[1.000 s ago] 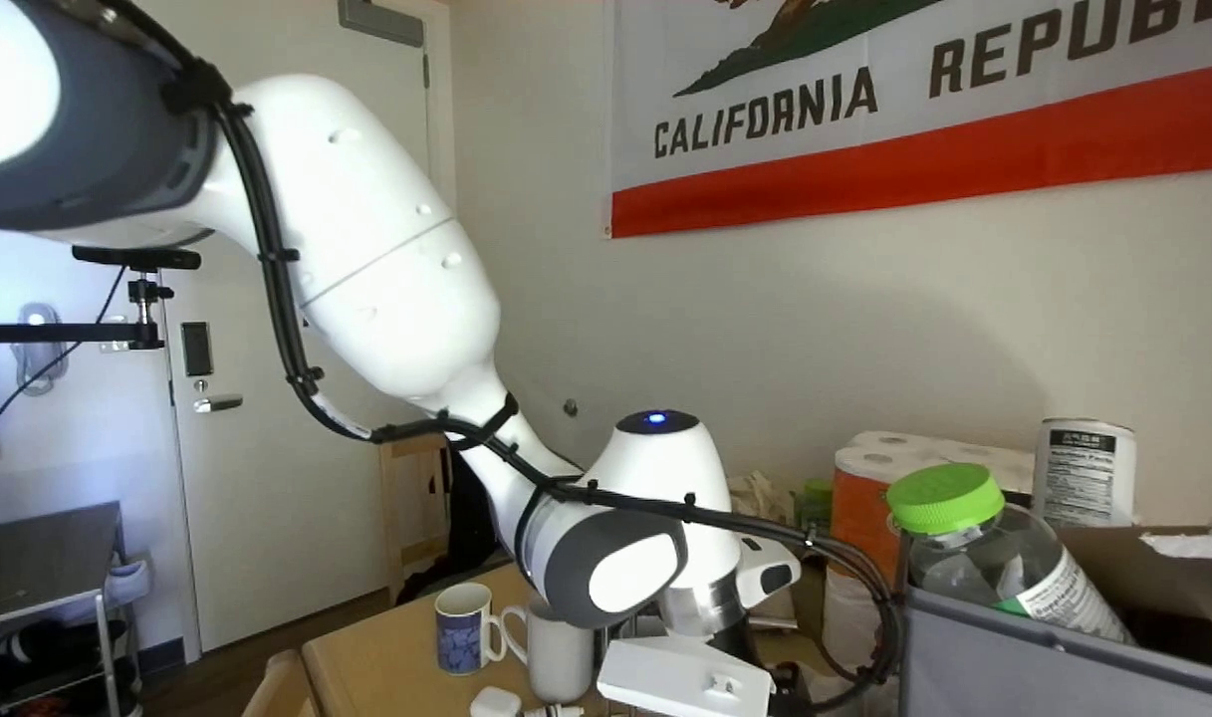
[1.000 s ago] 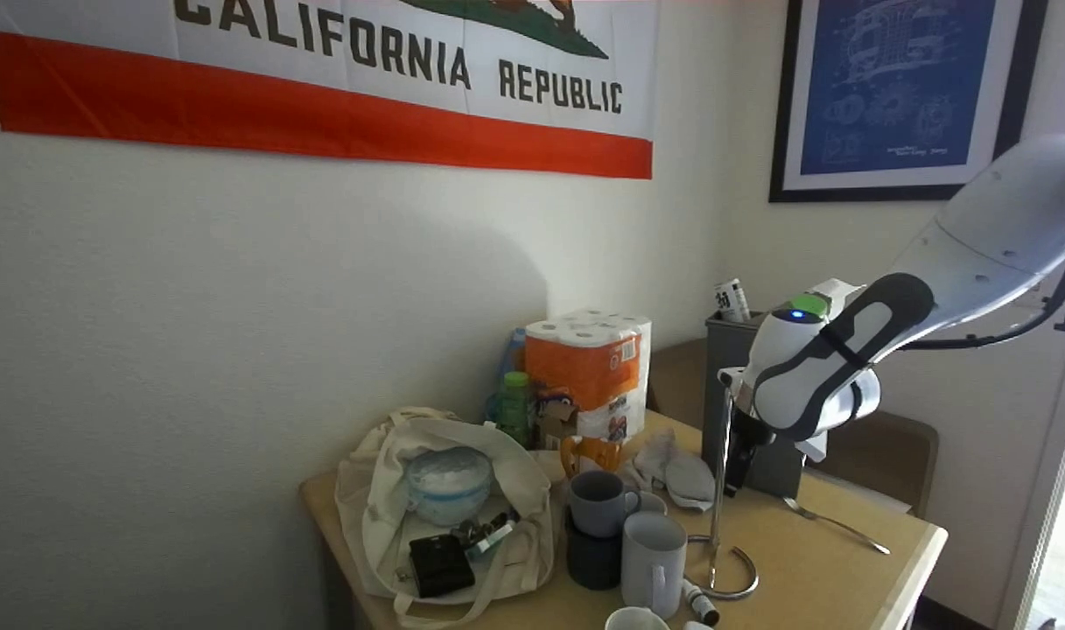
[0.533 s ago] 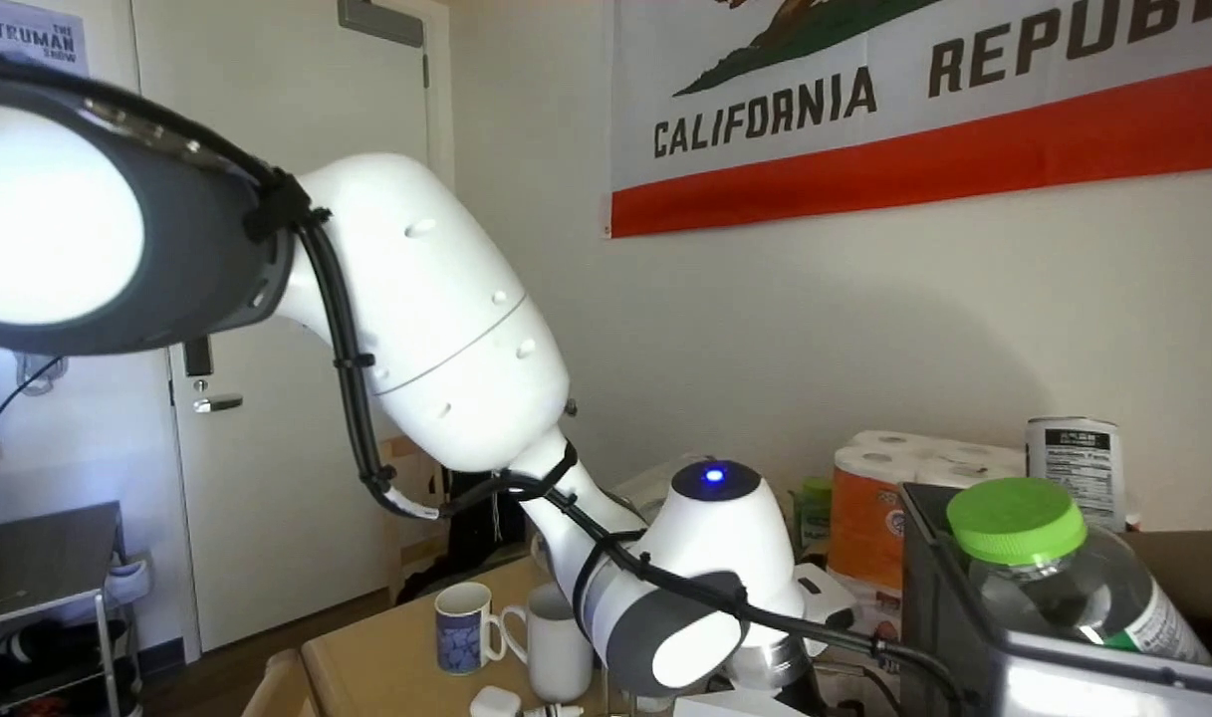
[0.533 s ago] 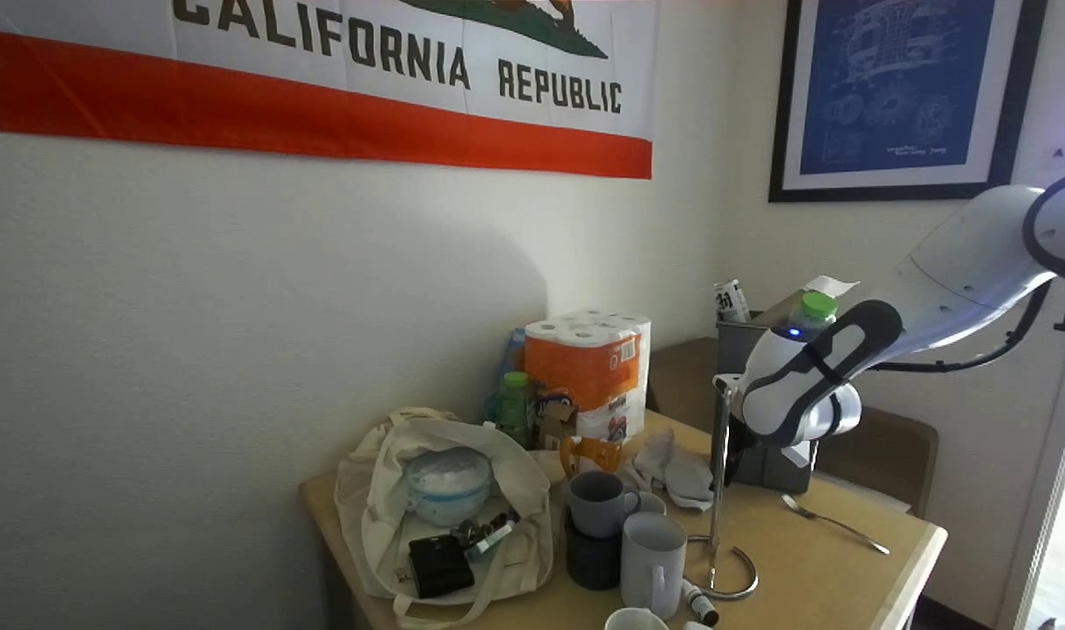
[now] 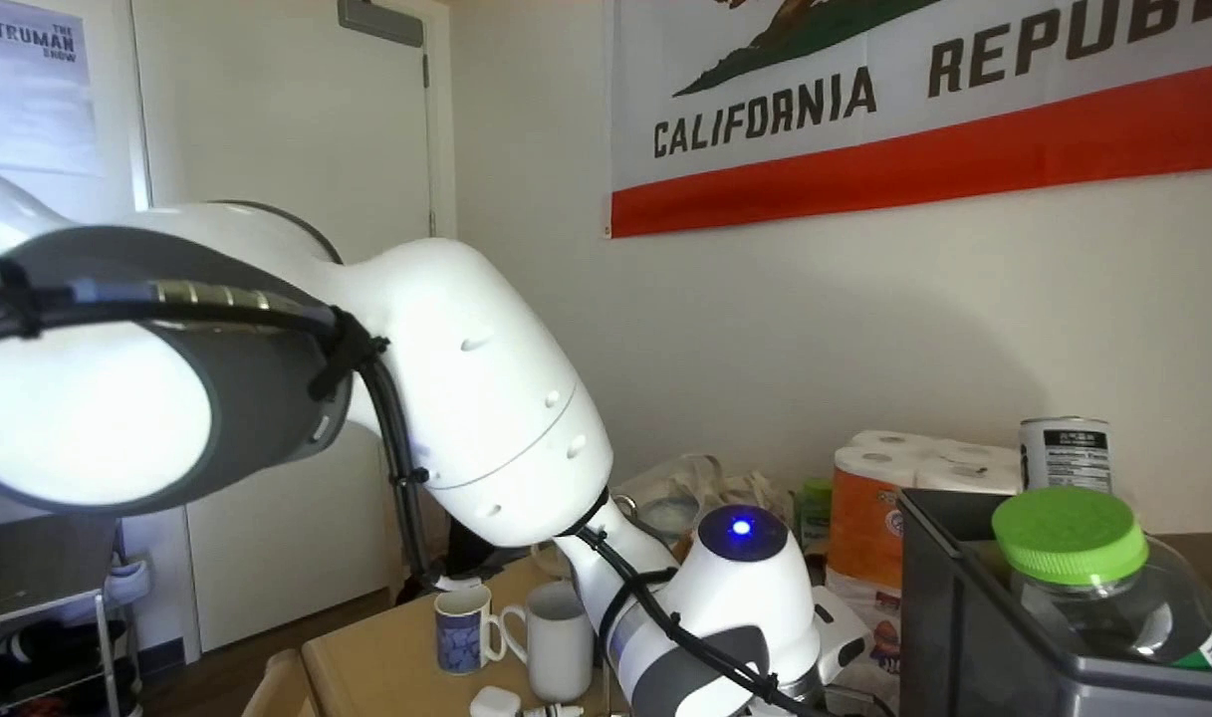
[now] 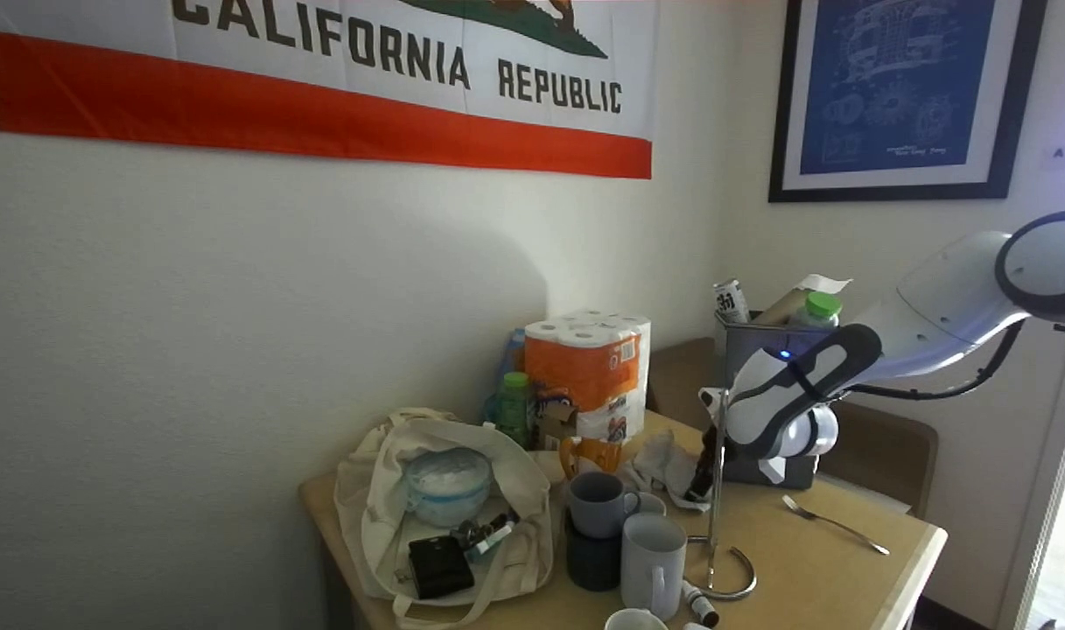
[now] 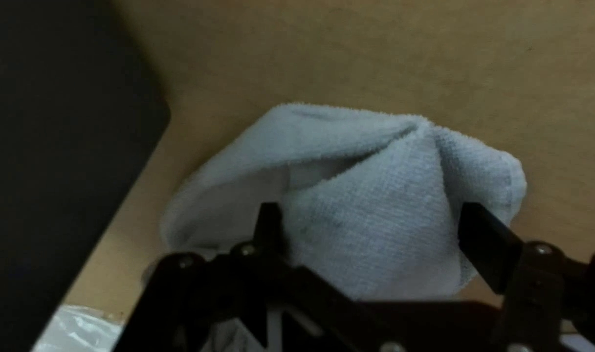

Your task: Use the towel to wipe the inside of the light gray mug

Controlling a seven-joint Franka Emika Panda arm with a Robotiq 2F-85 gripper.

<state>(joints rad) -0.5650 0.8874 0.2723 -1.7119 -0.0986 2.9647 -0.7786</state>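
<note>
One tall light gray mug (image 6: pixel 646 560) comes first, reading an exterior view from the left; it stands upright on the table (image 6: pixel 821 577), unmoved over the past second, and I take it for the mug to be wiped. Farther back and slightly right, the crumpled towel (image 6: pixel 663 465) rests on the tabletop, likewise unshifted. Next is the gripper (image 7: pixel 370 220), and here lies the change: it no longer stands clear of the cloth by the gray bin (image 6: pixel 751 343) but overlaps the towel's right end in that view. The wrist view shows the jaws spread wide, cloth between and beyond both, nothing gripped; contact cannot be confirmed. Last, at right, the arm (image 6: pixel 935 302) reaches in. Finding: the approach looks nearly complete; closing on the towel is probably next; wiping is not begun.
</note>
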